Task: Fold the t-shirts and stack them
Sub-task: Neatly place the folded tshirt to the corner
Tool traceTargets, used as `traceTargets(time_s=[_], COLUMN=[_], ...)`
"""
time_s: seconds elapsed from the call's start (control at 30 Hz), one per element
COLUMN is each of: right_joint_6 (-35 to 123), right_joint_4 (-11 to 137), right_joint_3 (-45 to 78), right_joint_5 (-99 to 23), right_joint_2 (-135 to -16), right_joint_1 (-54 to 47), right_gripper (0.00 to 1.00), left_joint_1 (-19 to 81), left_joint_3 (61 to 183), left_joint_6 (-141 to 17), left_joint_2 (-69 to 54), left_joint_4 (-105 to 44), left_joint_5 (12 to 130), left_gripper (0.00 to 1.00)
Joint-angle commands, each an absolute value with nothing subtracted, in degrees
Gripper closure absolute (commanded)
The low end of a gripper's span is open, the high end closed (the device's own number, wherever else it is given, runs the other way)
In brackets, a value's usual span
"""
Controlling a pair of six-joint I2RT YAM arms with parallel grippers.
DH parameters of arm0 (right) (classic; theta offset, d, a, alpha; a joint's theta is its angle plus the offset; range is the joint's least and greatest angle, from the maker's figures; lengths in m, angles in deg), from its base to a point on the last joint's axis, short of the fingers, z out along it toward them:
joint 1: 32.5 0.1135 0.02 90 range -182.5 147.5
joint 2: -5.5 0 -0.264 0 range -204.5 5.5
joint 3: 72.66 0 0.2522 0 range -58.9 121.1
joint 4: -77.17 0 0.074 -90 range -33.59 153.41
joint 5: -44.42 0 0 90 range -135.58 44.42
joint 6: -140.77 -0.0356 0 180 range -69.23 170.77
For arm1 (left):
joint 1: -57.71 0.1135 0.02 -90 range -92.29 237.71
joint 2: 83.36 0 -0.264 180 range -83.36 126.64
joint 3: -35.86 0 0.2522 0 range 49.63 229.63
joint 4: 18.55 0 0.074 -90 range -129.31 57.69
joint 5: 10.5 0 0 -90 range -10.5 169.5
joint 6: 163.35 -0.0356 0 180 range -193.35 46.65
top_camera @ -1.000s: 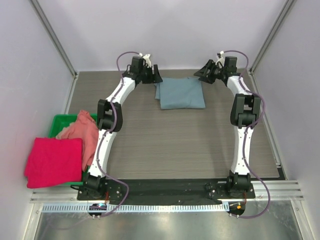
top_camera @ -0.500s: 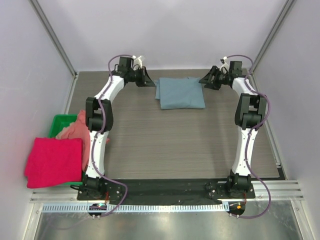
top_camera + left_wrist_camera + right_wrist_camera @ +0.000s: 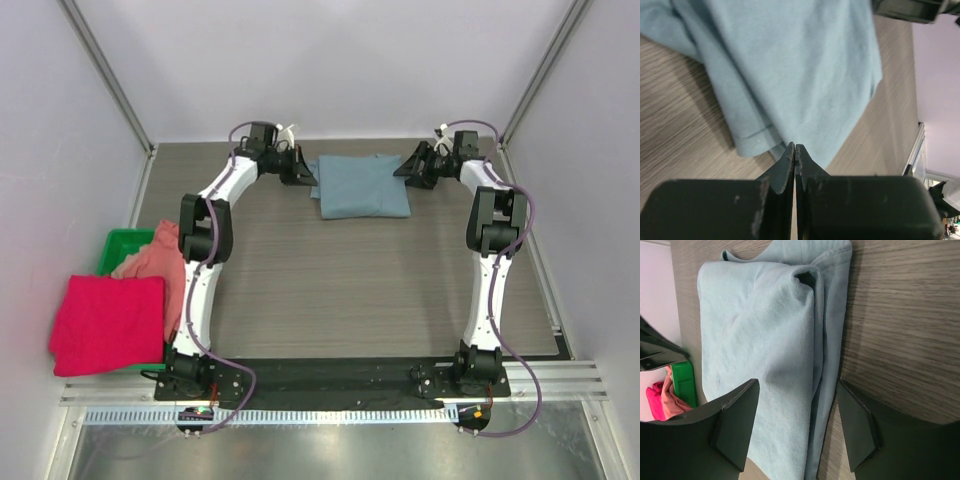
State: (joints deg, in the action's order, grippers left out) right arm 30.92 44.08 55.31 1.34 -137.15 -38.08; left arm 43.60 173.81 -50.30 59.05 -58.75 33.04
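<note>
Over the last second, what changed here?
The left arm swung outward, then came back in; its shut jaws now meet the left edge of the blue shirt. The right arm eased in, open jaws straddling the right edge. No grab or release visible. The blue shirt, pink shirts and bin stayed put.

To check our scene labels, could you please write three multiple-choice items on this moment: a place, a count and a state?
1. Where does the slate-blue t-shirt lie? A. Draped over an arm. B. Far on the table, between the tools. C. At the near edge.
2. How many t-shirts show? A. One. B. Three. C. Five.
3. The right tool is: A. Open. B. Shut. C. Unseen.
Key: B, it lies between left tool and right tool; B, blue, salmon-pink t-shirt, crimson-pink t-shirt; A, its fingers stand apart.
</note>
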Motion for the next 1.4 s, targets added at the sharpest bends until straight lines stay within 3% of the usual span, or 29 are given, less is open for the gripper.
traceTargets(time_s=[0.0, 0.4, 0.87, 0.97, 1.2, 1.37], right_joint_6=[31.0, 30.0, 29.8, 30.2, 39.1, 46.3], right_joint_4=[43.0, 42.7, 42.1, 41.1, 34.4, 30.7], right_joint_3=[56.9, 55.6, 55.7, 56.3, 60.1, 61.3], right_joint_5=[1.3, 1.1, -3.3, -4.3, -9.6, -12.4], right_joint_2=[-140.0, -142.2, -142.8, -142.9, -139.9, -135.0], right_joint_1=[-37.4, -34.8, -33.7, -33.2, -32.8, -34.8], right_gripper=[0.30, 0.32, 0.37, 0.45, 0.99, 0.99], left_joint_1=[43.8, 43.7, 40.0, 39.7, 39.7, 41.2], left_joint_3=[176.3, 178.5, 180.0, 178.7, 178.5, 174.9], left_joint_6=[-52.6, -56.3, -54.4, -54.3, -57.0, -58.5], left_joint_2=[60.3, 64.1, 65.9, 65.6, 63.9, 58.5], left_joint_4=[-61.5, -64.5, -62.6, -62.9, -64.8, -66.1], left_joint_5=[34.8, 40.6, 38.4, 38.1, 39.2, 38.5], left_gripper=[1.00, 1.00, 1.00, 1.00, 1.00, 1.00])
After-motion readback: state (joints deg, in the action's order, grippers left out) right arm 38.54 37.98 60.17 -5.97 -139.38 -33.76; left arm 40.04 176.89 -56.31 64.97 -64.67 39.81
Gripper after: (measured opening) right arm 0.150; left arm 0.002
